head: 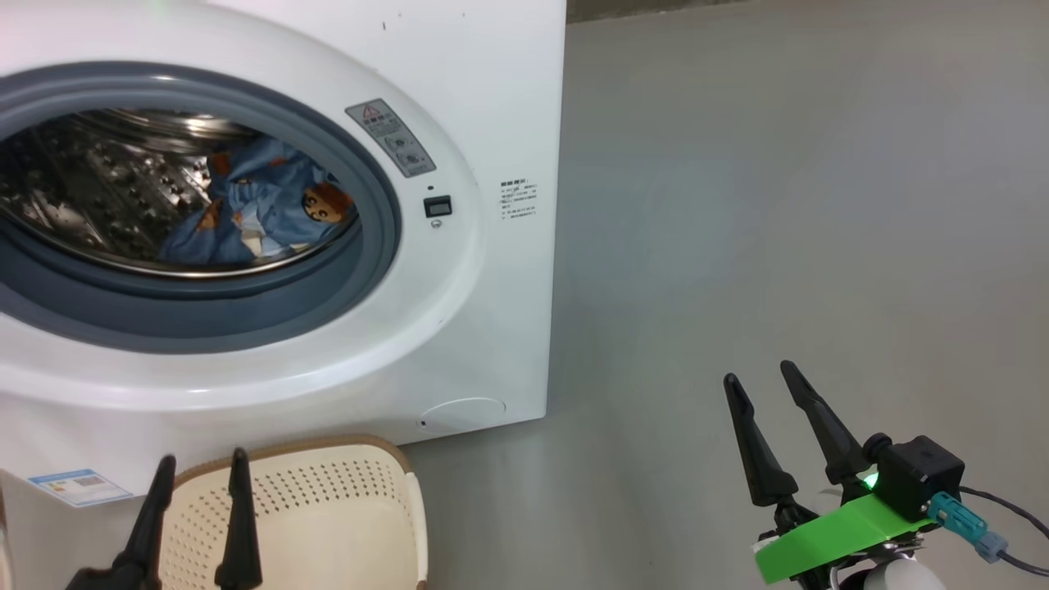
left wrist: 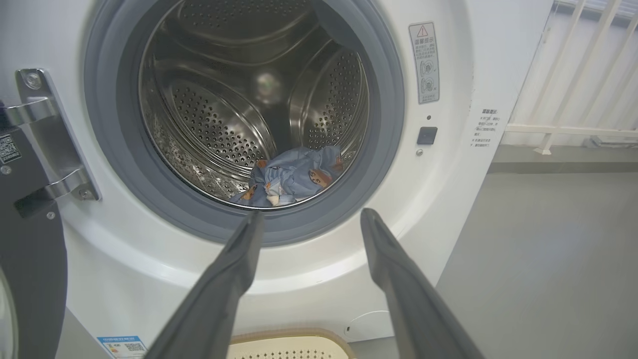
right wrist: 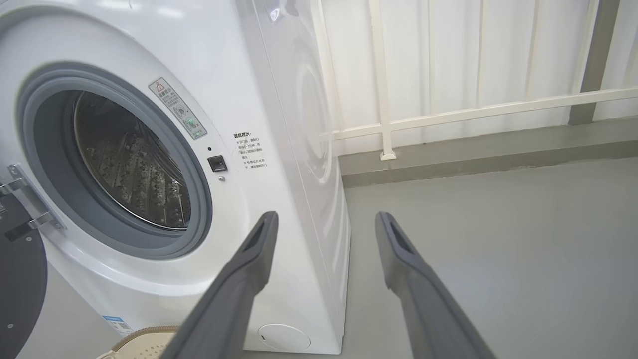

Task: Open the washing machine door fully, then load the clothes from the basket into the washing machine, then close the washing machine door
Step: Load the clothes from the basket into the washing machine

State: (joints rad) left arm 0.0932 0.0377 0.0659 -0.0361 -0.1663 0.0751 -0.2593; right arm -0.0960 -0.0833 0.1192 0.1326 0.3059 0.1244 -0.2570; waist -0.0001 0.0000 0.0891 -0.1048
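The washing machine (head: 492, 98) stands with its round hatch uncovered. Its door (left wrist: 30, 279) is swung out to the left on a steel hinge (left wrist: 50, 134). Light blue printed clothes (head: 262, 205) lie bunched at the bottom of the steel drum (left wrist: 224, 99). The cream basket (head: 344, 516) sits on the floor before the machine, and the part I see of its inside is bare. My left gripper (head: 202, 463) hangs open over the basket's left half, and in its wrist view the left gripper (left wrist: 313, 213) points at the hatch's lower rim. My right gripper (head: 759, 374) stands open over bare floor to the machine's right.
Grey floor (head: 778, 205) spreads to the right of the machine. A white railing (right wrist: 448, 109) on a low grey kerb runs behind it. A blue label (head: 78, 486) is stuck low on the machine's front.
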